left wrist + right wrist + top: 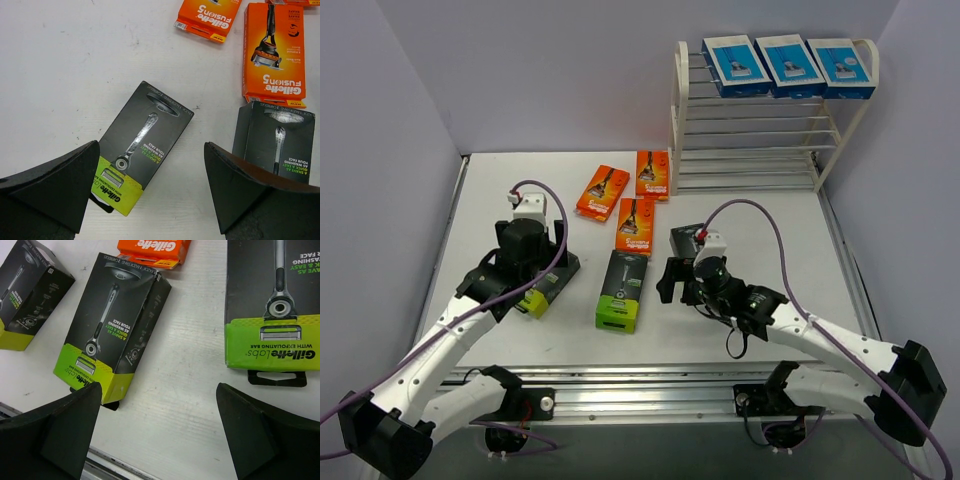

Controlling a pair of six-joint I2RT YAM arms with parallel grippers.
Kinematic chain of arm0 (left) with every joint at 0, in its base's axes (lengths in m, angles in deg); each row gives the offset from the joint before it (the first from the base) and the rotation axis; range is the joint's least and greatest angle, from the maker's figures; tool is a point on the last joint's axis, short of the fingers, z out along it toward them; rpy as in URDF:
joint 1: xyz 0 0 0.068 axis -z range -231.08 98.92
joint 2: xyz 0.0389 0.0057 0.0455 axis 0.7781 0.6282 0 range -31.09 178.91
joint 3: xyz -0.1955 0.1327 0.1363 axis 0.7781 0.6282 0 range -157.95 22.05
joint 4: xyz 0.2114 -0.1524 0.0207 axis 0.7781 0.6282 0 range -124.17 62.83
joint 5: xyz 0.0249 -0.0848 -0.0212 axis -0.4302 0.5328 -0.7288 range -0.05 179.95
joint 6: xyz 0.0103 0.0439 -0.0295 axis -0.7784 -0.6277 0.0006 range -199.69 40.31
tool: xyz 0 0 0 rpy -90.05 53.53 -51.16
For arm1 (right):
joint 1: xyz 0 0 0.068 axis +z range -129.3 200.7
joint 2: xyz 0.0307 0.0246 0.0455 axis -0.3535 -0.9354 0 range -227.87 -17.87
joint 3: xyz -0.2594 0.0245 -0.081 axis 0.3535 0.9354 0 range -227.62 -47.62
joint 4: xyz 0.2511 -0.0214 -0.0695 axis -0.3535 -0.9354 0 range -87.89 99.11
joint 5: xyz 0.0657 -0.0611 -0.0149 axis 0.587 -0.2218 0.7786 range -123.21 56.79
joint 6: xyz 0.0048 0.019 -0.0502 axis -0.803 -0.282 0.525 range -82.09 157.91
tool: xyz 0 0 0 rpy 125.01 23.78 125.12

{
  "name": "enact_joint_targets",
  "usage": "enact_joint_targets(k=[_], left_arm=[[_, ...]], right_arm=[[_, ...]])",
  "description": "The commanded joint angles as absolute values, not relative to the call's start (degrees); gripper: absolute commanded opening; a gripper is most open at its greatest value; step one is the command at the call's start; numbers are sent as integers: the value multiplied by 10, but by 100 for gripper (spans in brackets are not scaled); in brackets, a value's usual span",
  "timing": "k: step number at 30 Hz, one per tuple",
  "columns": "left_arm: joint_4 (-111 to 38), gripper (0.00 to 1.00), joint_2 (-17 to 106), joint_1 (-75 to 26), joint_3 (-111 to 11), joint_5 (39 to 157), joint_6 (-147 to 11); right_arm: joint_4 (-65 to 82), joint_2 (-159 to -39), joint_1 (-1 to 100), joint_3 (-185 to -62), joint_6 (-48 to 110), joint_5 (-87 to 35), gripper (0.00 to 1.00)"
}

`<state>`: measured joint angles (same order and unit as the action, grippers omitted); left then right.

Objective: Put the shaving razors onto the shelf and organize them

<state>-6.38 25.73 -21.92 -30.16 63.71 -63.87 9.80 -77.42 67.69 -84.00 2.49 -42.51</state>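
the shelf (750, 130) stands in the far right corner of the worktop (500, 190), with three blue packs (788, 65) side by side on its top tier. three orange packs (635, 225) lie near the far edge's middle, just left of the shelf. the left gripper (151, 150) hangs wide open over a black pack (145, 125), gripping nothing. the right gripper (159, 390), equally spread and empty, hovers over bare surface between the middle black pack (107, 325) and a third black pack (272, 305). bare worktop shows along the left edge and in front of the shelf.
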Motion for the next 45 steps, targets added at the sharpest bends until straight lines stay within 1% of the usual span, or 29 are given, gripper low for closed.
enact_joint_targets(k=[1, 5, 6, 7, 9, 10, 14, 20, 22, 25, 31, 36, 45], left_arm=[[-64, 94, 241, -215, -320, 636, -649], [-60, 94, 242, -212, -323, 627, -655], [-58, 94, 242, -212, -324, 624, -656], [-56, 94, 243, -212, -326, 623, -657], [-51, 94, 240, -212, -329, 615, -658], [-50, 94, 239, -212, -329, 613, -658], [-53, 94, 229, -211, -325, 607, -658], [-53, 94, 226, -210, -328, 624, -655], [-54, 94, 225, -210, -328, 631, -654], [-54, 94, 226, -209, -329, 639, -654], [-53, 94, 226, -210, -331, 665, -651], [-52, 94, 228, -210, -332, 675, -650], [-51, 94, 230, -210, -331, 675, -649]], right_arm=[[131, -796, 690, -844, 12, -474, 93], [175, -857, 685, -880, 48, -488, 97], [179, -877, 682, -912, 63, -491, 98], [183, -922, 669, -930, 70, -491, 99], [189, -972, 652, -969, 78, -472, 99], [190, -1022, 642, -1009, 79, -461, 99], [197, -1130, 606, -1101, 83, -425, 97], [145, -1272, 596, -1260, 105, -413, 97], [122, -1312, 595, -1291, 107, -414, 97], [95, -1347, 596, -1329, 100, -417, 97], [67, -1363, 603, -1327, 71, -450, 97], [59, -1385, 605, -1338, 48, -459, 100], [79, -1404, 604, -1350, 17, -445, 100]])
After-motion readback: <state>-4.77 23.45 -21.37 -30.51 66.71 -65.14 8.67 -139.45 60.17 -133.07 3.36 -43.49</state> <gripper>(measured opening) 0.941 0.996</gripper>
